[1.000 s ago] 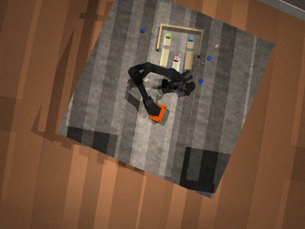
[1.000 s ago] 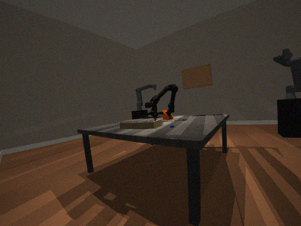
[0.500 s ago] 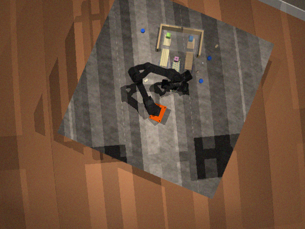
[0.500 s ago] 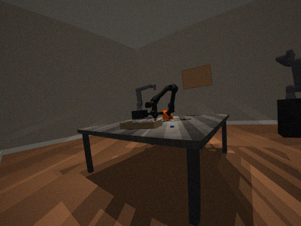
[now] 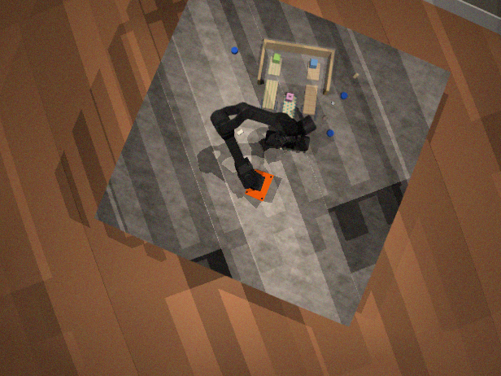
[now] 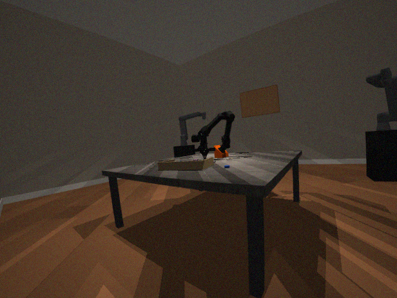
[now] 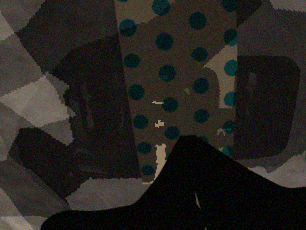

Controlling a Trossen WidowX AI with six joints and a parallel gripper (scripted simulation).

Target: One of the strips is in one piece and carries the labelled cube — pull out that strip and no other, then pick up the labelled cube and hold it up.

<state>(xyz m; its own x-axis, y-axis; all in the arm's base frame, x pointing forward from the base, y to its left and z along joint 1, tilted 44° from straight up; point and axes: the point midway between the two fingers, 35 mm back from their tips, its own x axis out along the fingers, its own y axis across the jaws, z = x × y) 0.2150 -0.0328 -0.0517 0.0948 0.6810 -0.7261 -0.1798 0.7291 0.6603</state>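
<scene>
The dotted strip, cream with teal dots point(image 5: 289, 107) point(image 7: 182, 57), lies in the middle and carries a pink cube point(image 5: 289, 97) with a dark mark on top. My gripper point(image 6: 204, 157) point(image 7: 186, 142) is shut with nothing between its fingers. Its tips are low over the strip's near end; contact cannot be told. The arm hides that end in the top view. The left strip is in two parts, a front piece point(image 5: 270, 94) and a back piece point(image 5: 274, 67) with a green cube point(image 5: 276, 58). The right strip is also split: front piece point(image 5: 310, 100), back piece point(image 5: 313, 73) with a blue cube point(image 5: 313, 63).
A low wooden wall point(image 5: 299, 46) point(image 6: 180, 165) surrounds the back pieces on three sides, open toward the arm. Blue discs point(image 5: 234, 50) point(image 5: 344, 95) point(image 5: 330, 133) lie outside it. Small scraps lie right of the wall, and a white one point(image 5: 240, 132) near the arm. The arm's base is orange point(image 5: 266, 188) point(image 6: 219, 152).
</scene>
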